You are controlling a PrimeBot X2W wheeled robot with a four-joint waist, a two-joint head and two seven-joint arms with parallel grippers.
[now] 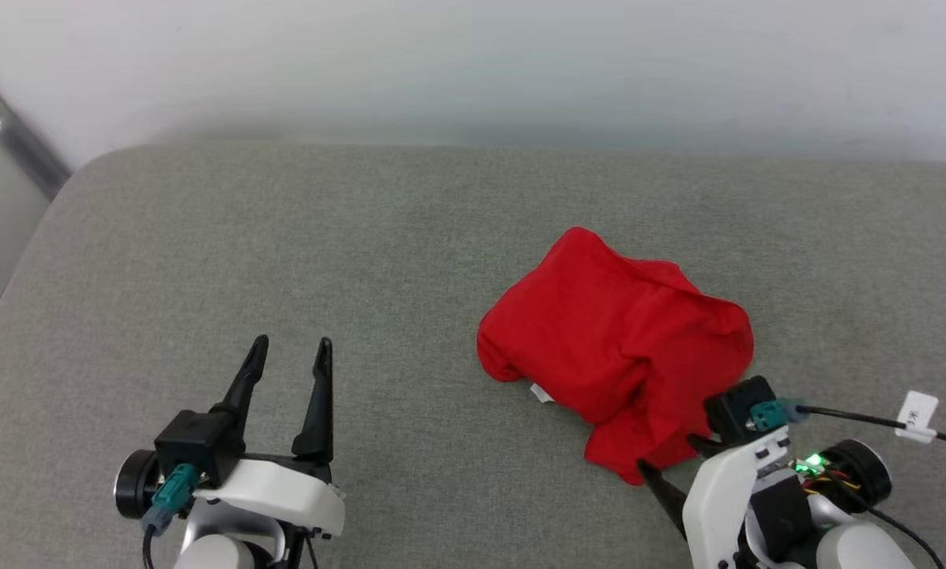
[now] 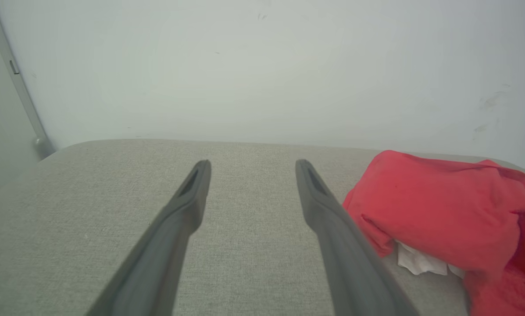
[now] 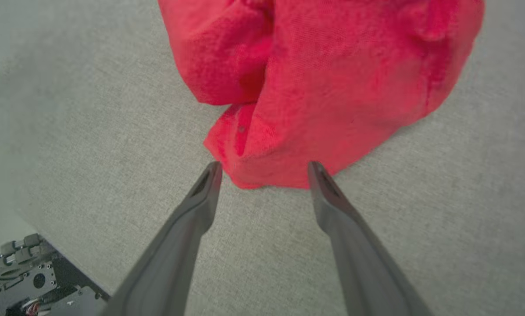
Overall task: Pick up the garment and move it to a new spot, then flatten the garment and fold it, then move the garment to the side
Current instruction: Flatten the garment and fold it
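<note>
Red and crumpled, the garment (image 1: pixel 615 348) lies in a loose heap on the right-centre of the grey fabric cushion (image 1: pixel 283 237), a small white label showing at its near edge, so none of the task appears done yet. The right tool (image 3: pixel 264 169) has its fingers spread apart with the tips at the heap's nearest flap, clamped on nothing, which I judge to be the start of the first pick-up. The left tool (image 1: pixel 292 348), also apart and empty, hangs over bare cushion well to the garment's left; moving, flattening, folding and setting aside all remain.
</note>
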